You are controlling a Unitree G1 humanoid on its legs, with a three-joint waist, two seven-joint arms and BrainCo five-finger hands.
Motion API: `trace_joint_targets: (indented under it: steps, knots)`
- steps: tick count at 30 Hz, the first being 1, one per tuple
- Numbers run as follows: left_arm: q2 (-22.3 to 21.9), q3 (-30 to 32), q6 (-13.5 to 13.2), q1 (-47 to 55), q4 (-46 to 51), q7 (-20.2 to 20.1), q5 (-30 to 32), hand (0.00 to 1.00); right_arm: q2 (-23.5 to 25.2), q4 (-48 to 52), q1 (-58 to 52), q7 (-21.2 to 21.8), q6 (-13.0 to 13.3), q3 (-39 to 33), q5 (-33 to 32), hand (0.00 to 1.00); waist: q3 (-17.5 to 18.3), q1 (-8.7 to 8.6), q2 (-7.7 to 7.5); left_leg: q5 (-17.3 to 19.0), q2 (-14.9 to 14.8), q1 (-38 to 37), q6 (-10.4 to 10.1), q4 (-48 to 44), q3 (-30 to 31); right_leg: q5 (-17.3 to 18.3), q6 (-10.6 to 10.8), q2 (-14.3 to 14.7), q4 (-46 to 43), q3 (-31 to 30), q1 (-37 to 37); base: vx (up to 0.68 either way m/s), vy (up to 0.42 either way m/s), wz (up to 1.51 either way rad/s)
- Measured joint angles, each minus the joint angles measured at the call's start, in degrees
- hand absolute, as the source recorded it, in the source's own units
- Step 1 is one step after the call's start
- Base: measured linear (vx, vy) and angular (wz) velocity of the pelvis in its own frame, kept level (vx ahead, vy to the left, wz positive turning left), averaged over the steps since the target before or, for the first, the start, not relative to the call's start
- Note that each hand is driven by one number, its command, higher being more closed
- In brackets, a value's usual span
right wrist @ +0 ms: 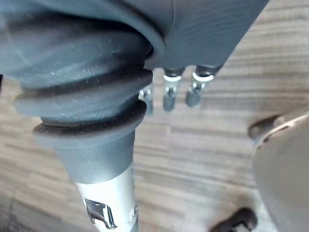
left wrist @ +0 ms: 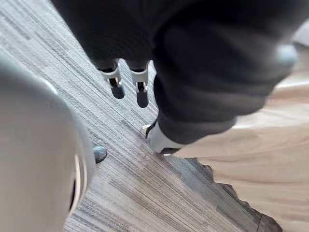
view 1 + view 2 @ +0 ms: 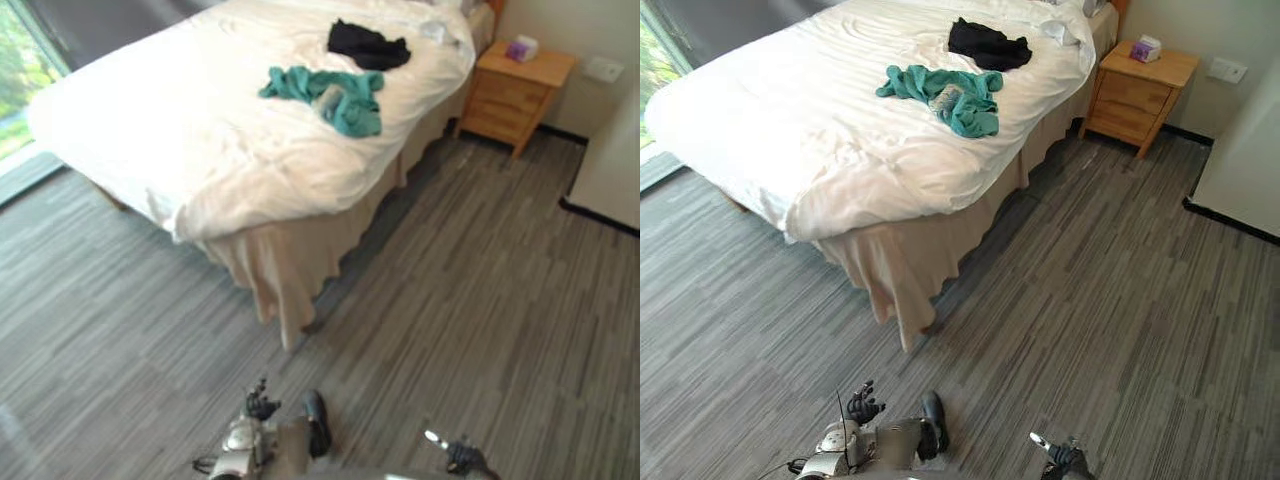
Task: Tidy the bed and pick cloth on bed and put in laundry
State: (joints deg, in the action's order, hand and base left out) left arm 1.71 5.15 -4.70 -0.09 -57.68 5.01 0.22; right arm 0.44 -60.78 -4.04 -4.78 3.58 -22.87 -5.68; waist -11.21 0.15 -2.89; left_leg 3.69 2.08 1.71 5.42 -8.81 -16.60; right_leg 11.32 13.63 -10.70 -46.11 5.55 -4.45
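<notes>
Lying on bed (image 3: 190, 140): two cloths (image 3: 338, 97)

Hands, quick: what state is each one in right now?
Left hand: open, fingers relaxed, holding nothing.
Right hand: open, fingers relaxed, holding nothing.

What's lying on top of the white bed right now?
A crumpled teal cloth and a black cloth lie on the white duvet. Anything beneath them or the duvet is covered.

Teal cloth (image 3: 330, 95), black cloth (image 3: 367, 45) atop white bed (image 3: 150, 130)
</notes>
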Motion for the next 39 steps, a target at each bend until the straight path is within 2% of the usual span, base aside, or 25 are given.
trace_joint_targets:
  steps: [1, 3, 4, 5, 7, 9, 11, 12, 13, 14, 15, 16, 17, 19, 21, 22, 23, 25, 26, 28, 29, 32, 33, 36, 39]
  knots:
    - [0.26, -0.15, 0.02, 0.01, -1.24, 0.02, -0.37, 0.0, 0.14, 0.17, 0.02, 0.02, -0.01, -0.64, 0.18, 0.0, -0.02, -0.45, -0.11, 1.07, 0.0, -3.22, -0.06, 0.34, 1.08, 1.58, -1.86, -0.82, -3.56, 2.53, 1.04, 0.58, 0.117, 0.61]
    - [0.64, -0.56, 0.44, 0.08, -2.02, 0.01, -1.35, 0.0, 0.02, 0.36, 0.08, 0.06, 0.03, -0.78, 1.04, 0.0, -0.14, -0.96, 0.35, 1.25, -0.56, -9.02, -0.33, 2.88, 3.69, 4.96, -5.93, -1.41, -1.66, 7.68, 2.99, 0.51, 0.016, 0.61]
    - [0.47, -0.65, 0.43, 0.06, -2.34, -0.03, -2.39, 0.0, -0.38, 0.73, 0.28, 0.05, 0.23, -0.82, 1.3, 0.0, -0.17, -0.83, 1.39, 1.74, -1.64, -10.97, -1.15, 3.48, 5.05, 6.3, -8.24, -0.91, 3.8, 10.6, 5.09, 0.56, -0.091, 0.61]
    - [0.34, -0.75, 0.42, 0.16, -2.5, -0.05, -3.11, 0.0, -0.59, 1.22, 0.38, 0.06, 0.33, -0.83, 1.26, 0.0, -0.14, -0.82, 2.18, 2.12, -2.41, -12.19, -2.03, 3.89, 6.83, 6.25, -8.57, -0.06, 11.05, 10.7, 7.59, 0.55, -0.126, 0.68]
    - [0.11, -1.02, 0.36, 0.19, -2.51, -0.04, -3.67, 0.0, -1.0, 1.49, 0.3, 0.01, 0.36, -0.9, 1.22, 0.0, -0.1, -1.0, 2.74, 3.16, -3.04, -12.98, -3.8, 4.0, 9.75, 4.55, -8.33, 0.72, 21.35, 6.66, 10.03, 0.36, -0.155, 0.91]
    - [-0.43, -1.02, -0.02, -0.32, -2.56, 0.02, -4.39, 0.0, -0.99, 1.46, 0.02, 0.01, 0.34, -2.33, 1.01, 0.0, -0.12, -1.08, 2.76, 5.24, -3.47, -14.12, -6.97, 4.0, 15.54, -2.51, -7.3, 0.49, 32.06, -7.34, 13.29, 0.45, -0.294, 1.39]
    - [-0.59, -0.96, -0.37, 0.18, -2.58, 0.11, -4.45, 0.0, -0.77, 1.44, -0.35, 0.09, 0.3, -3.13, 1.01, 0.0, 0.01, -1.06, 2.52, 7.01, -4.68, -15.15, -9.23, 3.47, 19.19, -6.46, -5.04, 0.52, 34.45, -17.03, 13.65, 0.52, -0.484, 1.42]
    - [-0.24, -0.95, -0.73, 0.49, -2.55, 0.11, -4.4, 0.0, -0.56, 1.28, -0.8, 0.1, 0.14, -3.0, 1.12, 0.0, 0.6, -0.92, 1.37, 8.55, -5.21, -15.34, -11.3, 2.34, 21.3, -9.22, -4.88, -0.12, 35.02, -19.96, 13.5, 0.47, -0.505, 1.45]
    - [0.24, -0.66, -0.95, 0.87, -2.49, 0.06, -4.43, 0.0, -0.14, 0.86, -1.12, 0.1, -0.01, -2.9, 1.17, 0.0, 1.06, -0.72, -0.33, 9.29, -5.32, -15.35, -12.37, 2.05, 22.59, -10.91, -2.4, -0.99, 34.99, -20.07, 13.24, 0.34, -0.569, 1.56]
    - [-1.76, 0.55, -0.93, 1.29, -2.96, -0.1, -4.53, 0.0, -2.48, 0.09, -0.6, 0.54, -0.3, -2.67, 1.34, 0.0, 1.13, -1.4, 3.74, 9.49, -10.01, -15.32, -14.26, 1.22, 24.21, -9.71, 0.45, 1.83, 30.59, -14.67, 12.66, 0.31, -0.537, 1.06]
    - [-2.09, 0.71, -1.03, 1.47, -2.92, -0.12, -4.55, 0.0, -2.75, 0.12, -0.69, 0.54, -0.28, -2.48, 1.37, 0.0, 1.39, -1.38, 4.03, 9.05, -10.44, -14.9, -14.66, 1.01, 24.16, -8.9, 0.08, 2.15, 30.15, -14.14, 12.76, 0.31, -0.611, 1.12]
    - [-3.16, 1.6, -1.41, 1.27, -2.82, 0.04, -4.64, 0.0, -3.51, 0.1, -0.47, 0.69, -0.2, -1.62, 1.83, 0.0, 1.36, -1.18, 5.31, 6.53, -12.11, -14.07, -15.5, 0.32, 24.18, -7.08, -1.53, 2.96, 27.78, -11.45, 12.48, 0.2, -0.449, 0.87]
    - [-3.55, 1.94, -1.41, 1.27, -2.82, 0.08, -4.77, 0.0, -3.81, 0.07, -0.4, 1.09, -0.21, -0.95, 1.83, 0.0, 1.4, -1.45, 5.48, 2.96, -12.84, -13.08, -16.07, 0.33, 24.2, -6.38, -2.47, 2.93, 27.08, -8.97, 11.25, 0.18, -0.463, 1.0]
    - [-3.75, 1.87, -1.53, 1.24, -2.65, 0.09, -6.03, 0.0, -4.41, -0.74, -0.42, 1.16, -0.04, 0.8, 1.92, 0.0, 1.4, -1.73, 5.47, -0.97, -14.15, -11.71, -15.23, -0.04, 22.3, -5.85, -3.89, 2.56, 28.75, -4.02, 8.2, 0.12, -0.387, 1.18]
    - [-3.67, 1.83, -1.53, 0.77, -2.55, 0.28, -7.76, 0.0, -4.49, -0.88, -0.47, 1.11, -0.05, 0.95, 2.61, 0.0, 1.33, -2.5, 5.43, -1.62, -15.89, -10.61, -13.86, -1.39, 12.98, -5.67, -5.02, 2.49, 30.8, 0.9, 5.16, 0.04, -0.277, 1.23]
    - [-3.55, 1.88, -1.51, 0.63, -2.33, 0.39, -9.39, 0.0, -4.53, -0.88, -0.69, 1.05, -0.02, 1.05, 3.49, 0.0, 1.32, -2.38, 5.41, -1.48, -16.06, -10.59, -13.66, -1.55, 4.31, -5.31, -5.81, 2.42, 31.52, 2.94, 4.38, -0.06, -0.164, 1.01]
    - [-3.05, 2.34, -1.5, 0.42, -1.63, 0.48, -11.15, 0.0, -4.53, -0.84, -0.87, 0.98, 0.03, 1.58, 3.63, 0.0, 1.3, -2.59, 5.34, -0.59, -16.03, -10.6, -12.26, -0.86, -3.79, -4.67, -6.92, 2.41, 32.14, 4.54, 3.77, -0.08, -0.131, 0.87]
    - [-2.45, 6.28, -1.57, -0.23, 0.06, 0.89, -15.11, 0.0, -4.84, -0.81, -1.34, 0.89, 0.03, 2.05, 3.62, 0.0, 1.56, -2.3, 5.76, -0.68, -15.67, -11.9, -12.34, 3.15, -9.09, -4.49, -7.22, 2.53, 32.95, 5.76, 3.59, -0.1, -0.006, 0.47]
    - [-1.48, 10.05, -1.81, -0.67, 0.95, 1.87, -18.74, 0.0, -4.99, -0.74, -1.71, 0.89, 0.0, 1.97, 3.6, 0.0, 1.84, -2.4, 6.02, -1.53, -14.99, -12.86, -13.47, 5.66, -9.57, -5.25, -7.21, 2.58, 34.09, 6.13, 2.96, -0.09, 0.048, 0.22]
    - [1.0, 16.07, -2.27, -2.66, 1.05, 3.56, -24.01, 0.0, -4.99, -0.73, -3.74, 0.96, -0.12, 2.04, 3.59, 0.0, 2.02, -2.49, 5.53, -2.03, -13.86, -13.26, -12.88, 7.15, -8.73, -7.71, -7.04, 2.35, 37.48, 6.88, 0.4, -0.06, 0.09, 0.17]
    - [3.52, 19.74, -2.76, -4.06, 1.07, 4.73, -28.13, 0.0, -4.33, -0.67, -5.15, 0.9, -0.18, 1.99, 3.47, 0.0, 2.13, -2.55, 5.6, -2.28, -13.25, -13.5, -12.59, 7.63, -8.56, -8.97, -6.75, 2.01, 39.3, 7.1, -0.75, -0.05, 0.106, 0.15]
    - [9.07, 25.45, -4.02, -6.93, 1.06, 6.82, -34.13, 0.0, -4.34, -0.57, -6.81, 0.69, -0.05, 2.0, 3.33, 0.0, 2.9, -3.16, 5.43, -2.87, -11.96, -13.63, -12.04, 8.72, -8.37, -10.3, -6.39, 1.2, 41.34, 7.54, -1.54, -0.03, 0.061, 0.08]
    - [12.41, 29.07, -4.71, -9.39, 1.06, 7.79, -36.29, 0.0, -4.35, -0.57, -7.44, 0.69, -0.04, 2.02, 2.93, 0.0, 3.12, -3.3, 5.05, -3.04, -11.62, -13.87, -11.86, 8.99, -8.31, -11.22, -6.43, 1.03, 42.75, 7.73, -2.38, -0.04, 0.049, 0.03]
    - [19.51, 32.91, -4.74, -13.23, 0.93, 9.48, -38.47, 0.0, -4.66, -0.56, -8.61, 0.71, 0.12, 2.21, 2.27, 0.0, 3.0, -3.48, 5.44, -3.17, -11.33, -14.67, -11.83, 9.27, -8.05, -12.51, -6.52, 1.1, 45.21, 8.23, -4.3, -0.05, 0.014, 0.03]
    - [26.47, 32.59, -4.7, -17.93, 1.05, 10.55, -37.63, 0.0, -4.93, -0.56, -10.48, 0.7, 0.33, 2.54, 0.88, 0.0, 3.62, -3.42, 5.71, -4.0, -11.11, -14.5, -12.01, 10.74, -7.8, -13.58, -6.58, 1.36, 46.64, 8.27, -4.32, -0.05, -0.006, 0.05]
